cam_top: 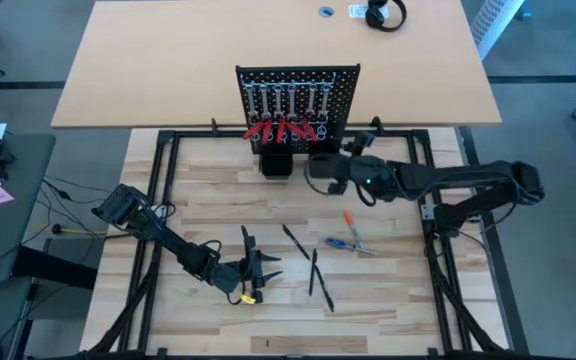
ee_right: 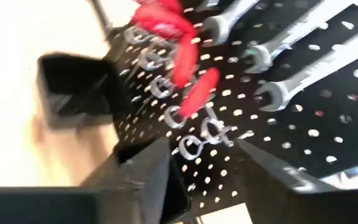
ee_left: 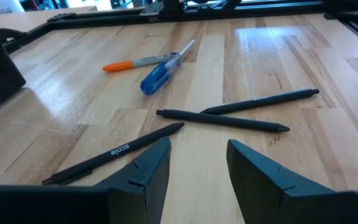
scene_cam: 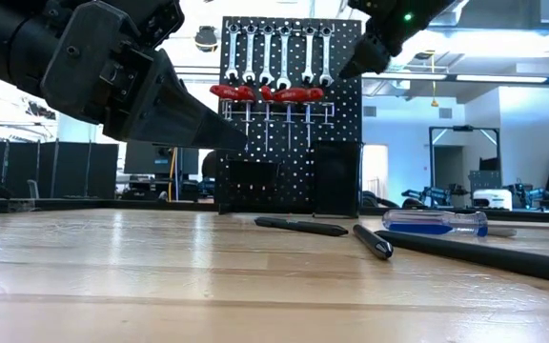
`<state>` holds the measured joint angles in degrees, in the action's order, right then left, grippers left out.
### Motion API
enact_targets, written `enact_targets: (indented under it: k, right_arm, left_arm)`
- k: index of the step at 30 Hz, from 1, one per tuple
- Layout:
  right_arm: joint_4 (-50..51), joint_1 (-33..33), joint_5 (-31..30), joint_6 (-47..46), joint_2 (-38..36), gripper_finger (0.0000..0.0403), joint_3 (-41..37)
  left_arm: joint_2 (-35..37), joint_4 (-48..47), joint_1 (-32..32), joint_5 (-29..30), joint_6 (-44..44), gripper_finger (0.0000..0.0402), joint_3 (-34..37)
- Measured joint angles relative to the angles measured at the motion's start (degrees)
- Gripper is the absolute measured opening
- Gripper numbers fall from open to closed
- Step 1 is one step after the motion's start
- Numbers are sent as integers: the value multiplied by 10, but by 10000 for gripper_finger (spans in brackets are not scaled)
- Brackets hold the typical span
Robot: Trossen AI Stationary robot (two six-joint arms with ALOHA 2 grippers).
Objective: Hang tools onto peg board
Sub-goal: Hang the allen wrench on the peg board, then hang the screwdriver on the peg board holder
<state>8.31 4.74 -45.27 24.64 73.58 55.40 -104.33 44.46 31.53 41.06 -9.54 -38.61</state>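
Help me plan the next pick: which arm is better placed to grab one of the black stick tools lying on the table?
Left. The left gripper hovers low with jaws open, right beside the black stick tools. The right gripper is up at the peg board, away from them.

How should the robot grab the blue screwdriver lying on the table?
Probably by the thick blue handle of the blue screwdriver, coming straight down from above with the fingers closing across it. It lies flat on the table, so its sides are free, and the handle is much fatter than the thin shaft. The orange one lies close beside it, so keep clear.
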Motion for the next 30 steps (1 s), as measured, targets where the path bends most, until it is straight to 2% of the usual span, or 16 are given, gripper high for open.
enact_targets:
  k: [7,9,16,23,27,30]
  right_arm:
    - [-99,61,7,-70,35,38,0]
    - [-116,74,25,-72,49,12,0]
    - [-175,74,63,-72,109,14,0]
    - [-176,31,87,-32,118,12,0]
    - [-175,7,47,-12,101,14,0]
    - [-177,9,3,-40,90,13,0]
  left_arm:
    - [0,0,0,0,0,150,0]
    - [0,0,0,0,1,150,0]
    - [0,-1,0,0,3,150,0]
    - [0,-1,0,0,3,150,0]
    - [0,-1,0,0,3,150,0]
    - [0,-1,0,0,2,150,0]
